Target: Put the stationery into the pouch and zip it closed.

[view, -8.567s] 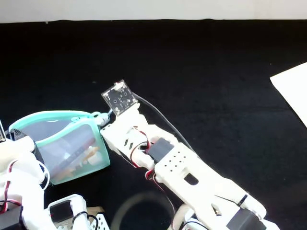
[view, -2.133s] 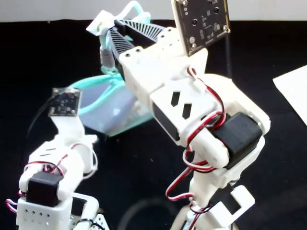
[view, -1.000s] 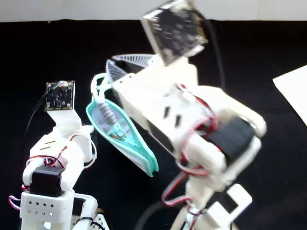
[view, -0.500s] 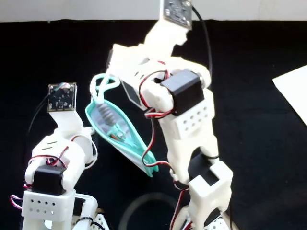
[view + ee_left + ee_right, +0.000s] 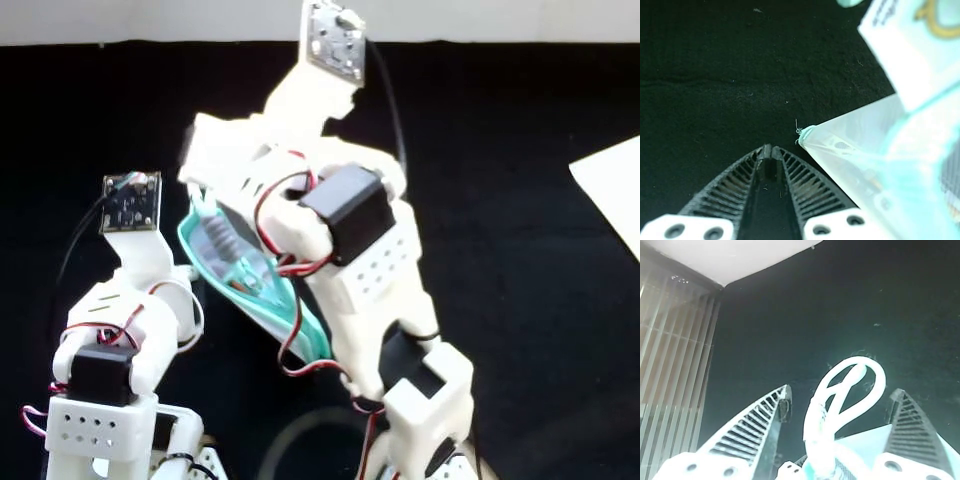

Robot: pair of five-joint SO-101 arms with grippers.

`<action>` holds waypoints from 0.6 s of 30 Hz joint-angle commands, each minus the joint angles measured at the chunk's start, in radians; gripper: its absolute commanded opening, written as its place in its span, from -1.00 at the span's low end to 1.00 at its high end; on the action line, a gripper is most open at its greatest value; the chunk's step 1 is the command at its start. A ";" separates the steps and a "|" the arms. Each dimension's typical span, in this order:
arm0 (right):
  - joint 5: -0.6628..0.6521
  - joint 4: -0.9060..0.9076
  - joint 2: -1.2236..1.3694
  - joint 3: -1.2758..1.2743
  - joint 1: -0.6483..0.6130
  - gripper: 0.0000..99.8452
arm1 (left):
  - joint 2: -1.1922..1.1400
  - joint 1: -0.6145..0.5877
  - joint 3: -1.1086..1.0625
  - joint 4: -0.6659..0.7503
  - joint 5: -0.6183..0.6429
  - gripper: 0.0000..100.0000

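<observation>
Pouch: the mint-edged pouch [image 5: 238, 268] stood on edge, tilted, between your two arms above the black tabletop [image 5: 520, 300] (whether it touched the cloth, I could not tell)
Contents: stationery [image 5: 224, 242] showed through its clear side, too unclear to name piece by piece
Right pincer: your right pincer [image 5: 840, 392] was spread wide, one finger on either side of the pouch's top end, with the pale pull loop [image 5: 854, 380] standing up in the gap between them
Left pincer: your left pincer [image 5: 769, 148] was closed tip to tip on nothing, and a corner of the pouch [image 5: 812, 134] sat just beside those tips
Elsewhere: a white sheet [image 5: 612, 190] lay on the tabletop out on your right arm's side, well apart from the pouch
</observation>
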State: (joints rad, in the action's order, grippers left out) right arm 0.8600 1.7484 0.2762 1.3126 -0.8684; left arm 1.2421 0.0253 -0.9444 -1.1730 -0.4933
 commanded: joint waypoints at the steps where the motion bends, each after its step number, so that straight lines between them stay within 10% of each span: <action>1: 0.011 0.016 -0.004 -0.013 -0.008 -0.39 | 0.010 -0.002 0.008 0.017 -0.005 -0.99; 18: 0.009 0.015 -0.010 -0.251 0.039 -0.39 | 0.010 -0.002 0.010 0.017 -0.005 -0.99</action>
State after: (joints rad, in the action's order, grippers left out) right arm 0.8600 1.7484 0.2762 1.0595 -0.8669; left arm 1.2421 0.0253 -0.9444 -1.1730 -0.4933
